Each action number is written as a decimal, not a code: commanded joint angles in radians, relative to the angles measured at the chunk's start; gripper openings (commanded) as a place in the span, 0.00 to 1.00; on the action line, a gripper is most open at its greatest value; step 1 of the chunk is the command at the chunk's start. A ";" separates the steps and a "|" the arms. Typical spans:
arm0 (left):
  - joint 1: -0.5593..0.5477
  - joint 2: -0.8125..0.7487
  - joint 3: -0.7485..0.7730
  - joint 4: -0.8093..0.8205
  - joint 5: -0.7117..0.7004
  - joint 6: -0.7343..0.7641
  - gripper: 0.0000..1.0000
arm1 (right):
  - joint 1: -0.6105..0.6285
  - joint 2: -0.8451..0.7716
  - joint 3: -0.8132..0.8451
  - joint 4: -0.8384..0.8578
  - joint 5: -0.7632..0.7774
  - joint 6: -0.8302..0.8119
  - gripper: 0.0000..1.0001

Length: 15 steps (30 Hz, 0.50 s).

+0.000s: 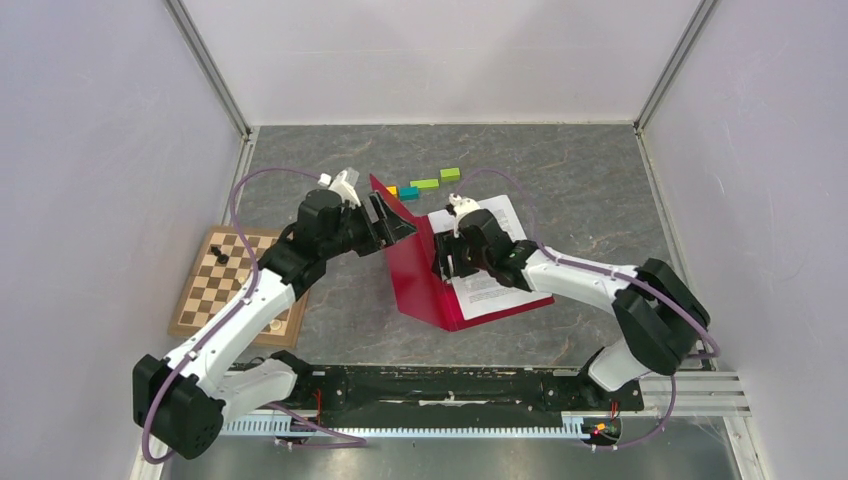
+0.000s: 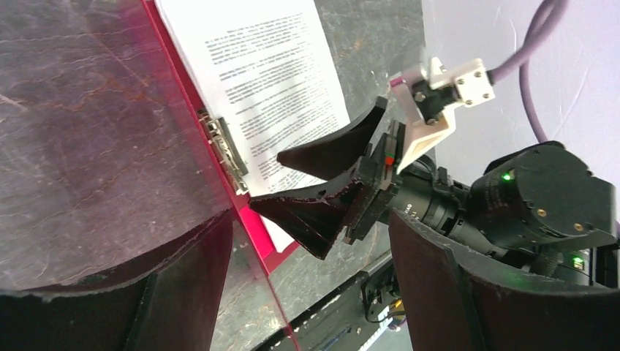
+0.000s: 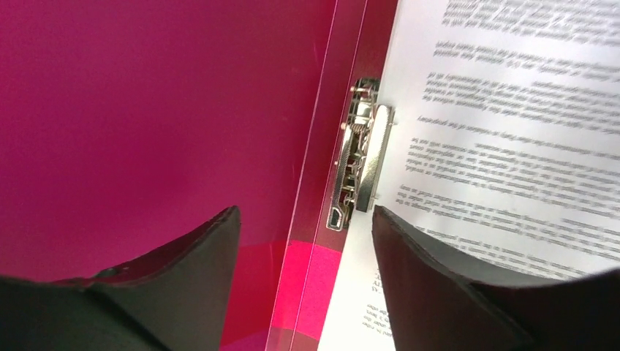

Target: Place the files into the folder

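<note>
My left gripper (image 1: pixel 395 222), fingers wide, props the folder (image 1: pixel 415 285) open mid-table while my right gripper (image 3: pixel 305 219) hangs spread over the metal clip (image 3: pixel 358 164); the files (image 3: pixel 512 110) lie inside, and I judge clamping and closing remain.

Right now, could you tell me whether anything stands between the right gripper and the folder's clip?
Nothing visible does: the right gripper hangs open over the clip, beside the files, inside the opened folder.
</note>
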 commanded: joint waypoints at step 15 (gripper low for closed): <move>-0.203 0.282 0.320 0.070 -0.045 0.086 0.84 | -0.118 -0.466 0.037 -0.122 0.344 -0.148 0.84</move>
